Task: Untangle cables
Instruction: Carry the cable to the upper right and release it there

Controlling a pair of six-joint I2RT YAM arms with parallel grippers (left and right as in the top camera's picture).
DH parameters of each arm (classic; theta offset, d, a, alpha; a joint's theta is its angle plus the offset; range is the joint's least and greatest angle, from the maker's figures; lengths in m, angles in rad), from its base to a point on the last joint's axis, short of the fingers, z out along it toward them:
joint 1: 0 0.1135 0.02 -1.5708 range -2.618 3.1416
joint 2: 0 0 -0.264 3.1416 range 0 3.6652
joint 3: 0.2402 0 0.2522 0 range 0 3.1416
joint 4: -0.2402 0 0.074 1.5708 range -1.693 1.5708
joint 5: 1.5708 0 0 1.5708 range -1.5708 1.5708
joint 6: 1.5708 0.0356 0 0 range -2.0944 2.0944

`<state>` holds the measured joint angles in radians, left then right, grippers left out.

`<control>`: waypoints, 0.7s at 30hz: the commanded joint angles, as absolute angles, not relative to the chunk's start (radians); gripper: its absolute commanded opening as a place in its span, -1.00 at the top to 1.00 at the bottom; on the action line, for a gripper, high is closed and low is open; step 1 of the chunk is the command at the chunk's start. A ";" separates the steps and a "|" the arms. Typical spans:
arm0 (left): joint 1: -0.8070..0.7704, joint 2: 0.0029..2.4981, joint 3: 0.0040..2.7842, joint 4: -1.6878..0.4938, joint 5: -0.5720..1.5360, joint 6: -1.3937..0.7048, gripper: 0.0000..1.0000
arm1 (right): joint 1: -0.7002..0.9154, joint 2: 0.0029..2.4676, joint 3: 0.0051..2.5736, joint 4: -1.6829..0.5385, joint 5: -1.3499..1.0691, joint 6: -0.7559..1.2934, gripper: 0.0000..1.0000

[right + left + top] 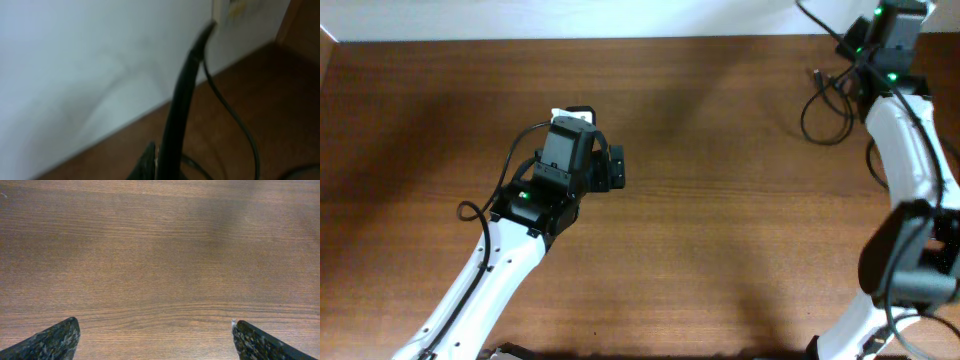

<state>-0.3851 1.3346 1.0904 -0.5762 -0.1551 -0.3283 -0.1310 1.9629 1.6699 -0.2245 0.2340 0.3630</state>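
Thin black cables point(823, 108) lie looped on the wooden table point(720, 220) at the far right, close below my right gripper point(853, 47). In the blurred right wrist view, that gripper point(165, 167) is shut on a cable's thick black plug end point(182, 95), which stands up toward the white wall. The plug's thin cord point(235, 120) curves down to the right. My left gripper point(612, 166) is near the table's middle left, far from the cables. In its wrist view the left gripper point(155, 340) is open over bare wood, with both fingertips point(55, 341) wide apart.
The table's back edge meets a white wall point(620, 18) right behind the right gripper. The right arm point(905, 150) runs down the right side. A thin black wire point(472, 210) loops beside the left arm.
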 commanded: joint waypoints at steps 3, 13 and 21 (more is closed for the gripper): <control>-0.384 1.332 1.093 -0.574 -0.165 -0.320 -0.98 | -0.125 2.136 1.676 -0.327 0.175 0.371 0.87; -0.384 1.332 1.093 -0.574 -0.165 -0.320 -0.97 | -0.125 1.965 1.684 -0.464 0.056 0.291 -0.71; -0.384 1.332 1.093 -0.574 -0.165 -0.320 -0.97 | -0.125 1.502 1.684 -0.977 -0.123 0.258 -0.72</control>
<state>-0.3851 1.3350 1.0901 -0.5747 -0.1555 -0.3283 -0.1303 1.5875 1.6829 -0.8864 0.0200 0.2790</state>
